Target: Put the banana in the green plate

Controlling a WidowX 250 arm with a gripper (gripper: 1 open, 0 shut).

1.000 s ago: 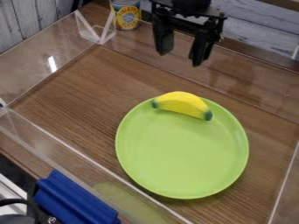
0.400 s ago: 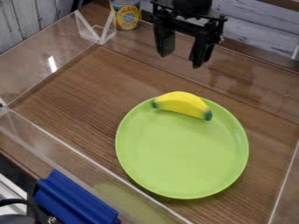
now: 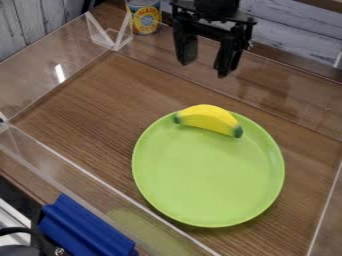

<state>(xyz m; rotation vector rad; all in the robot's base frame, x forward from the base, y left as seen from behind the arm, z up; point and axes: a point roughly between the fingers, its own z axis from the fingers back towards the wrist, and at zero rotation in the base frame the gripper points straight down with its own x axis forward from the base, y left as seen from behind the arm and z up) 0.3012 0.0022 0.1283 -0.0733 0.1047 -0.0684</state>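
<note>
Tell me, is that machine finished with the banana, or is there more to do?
It looks finished. The banana already lies on the green plate, near its far rim. Nothing is in hand: the pincer hangs open and empty above the table, well clear of the plate. Nothing obvious is left.

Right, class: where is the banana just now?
In the camera view, the banana lies on the far rim of the green plate, right of centre, below the open gripper and apart from it.
</note>
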